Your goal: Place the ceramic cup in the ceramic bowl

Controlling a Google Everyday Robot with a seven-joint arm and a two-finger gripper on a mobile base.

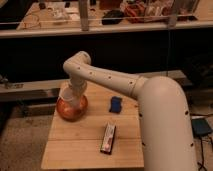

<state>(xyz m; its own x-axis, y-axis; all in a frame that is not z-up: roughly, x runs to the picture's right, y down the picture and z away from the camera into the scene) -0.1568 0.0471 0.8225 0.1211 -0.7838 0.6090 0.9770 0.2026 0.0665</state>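
Note:
The orange-brown ceramic bowl [66, 113] sits at the back left corner of the wooden table [75, 145]. My white arm reaches in from the right and bends down over the bowl. The gripper [75, 92] is directly above the bowl's middle. The white ceramic cup [68, 97] shows at the gripper's end, inside the bowl's rim. I cannot tell whether the cup rests on the bowl or is held just above it.
A small blue object [116, 104] lies right of the bowl. A dark flat packet [108, 137] lies near the table's front middle. The table's left and front edges are close. A dark shelf and a railing stand behind the table.

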